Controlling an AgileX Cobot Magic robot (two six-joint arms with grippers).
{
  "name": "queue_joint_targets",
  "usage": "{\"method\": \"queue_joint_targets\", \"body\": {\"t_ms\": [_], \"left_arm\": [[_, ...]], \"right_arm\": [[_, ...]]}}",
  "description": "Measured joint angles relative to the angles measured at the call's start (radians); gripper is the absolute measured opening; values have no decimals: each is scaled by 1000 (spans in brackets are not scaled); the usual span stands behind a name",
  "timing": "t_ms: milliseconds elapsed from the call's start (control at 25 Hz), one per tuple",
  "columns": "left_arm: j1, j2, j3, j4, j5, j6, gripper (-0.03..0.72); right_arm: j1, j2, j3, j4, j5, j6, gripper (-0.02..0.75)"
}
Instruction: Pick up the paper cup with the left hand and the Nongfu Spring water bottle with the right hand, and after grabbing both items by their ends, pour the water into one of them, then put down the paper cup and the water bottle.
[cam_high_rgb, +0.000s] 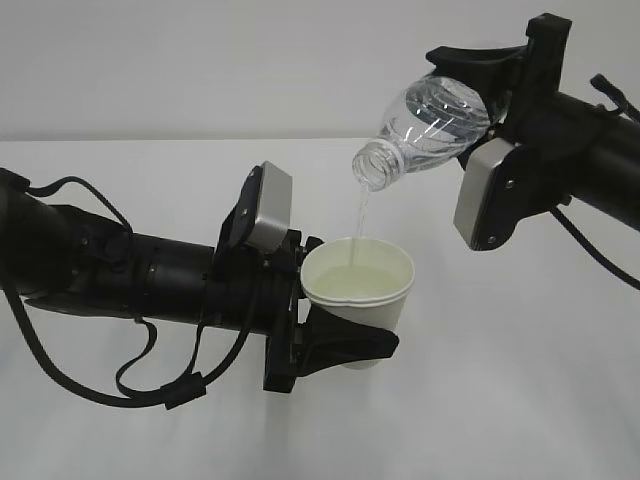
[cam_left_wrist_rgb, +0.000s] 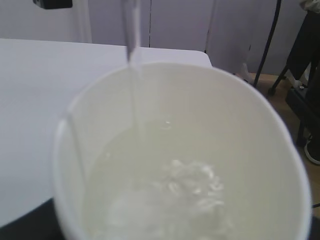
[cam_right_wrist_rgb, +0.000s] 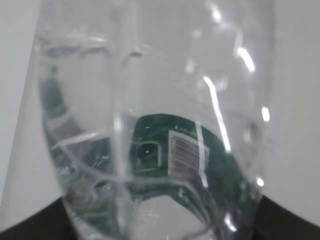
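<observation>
From the nine o'clock side the left hand (cam_high_rgb: 340, 330) reaches in low across the white table (cam_high_rgb: 520, 400), its black arm and looped cables lying along the left half of the scene. Its jaws are pinched around the paper cup (cam_high_rgb: 358, 290), one black finger wrapping the cup's lower wall at about six o'clock, the other tucked behind the rim at nine o'clock. The cup is upright and held off the table surface, a little right of centre. Its rolled rim is clear all the way round from twelve to four o'clock, with nothing crowding it there. In the left wrist view the cup is about half full of pale, bubbling liquid, and the table edge runs behind it at twelve o'clock, with dark stands on the floor beyond at two o'clock.

The water (cam_high_rgb: 359, 225) falls as a thin clear stream from the bottle mouth straight down into the cup, landing toward the rim's twelve o'clock side.

Up at one o'clock from the cup, the Nongfu Spring water bottle (cam_high_rgb: 435, 125) is tipped neck-down toward seven o'clock, its open mouth above the cup and apart from the rim. The right hand (cam_high_rgb: 490, 100) clamps the bottle's base end, jaws closed on it above and below, the arm coming in from three o'clock. The table at four to six o'clock lies bare and open.
</observation>
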Motion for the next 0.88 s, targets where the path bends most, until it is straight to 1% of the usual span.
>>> {"method": "queue_joint_targets", "body": {"t_ms": [760,880], "left_arm": [[0,0,0,-23,0,0,474],[0,0,0,-23,2,-17,474]], "right_arm": [[0,0,0,0,-4,0,400],[0,0,0,0,-5,0,400]]}}
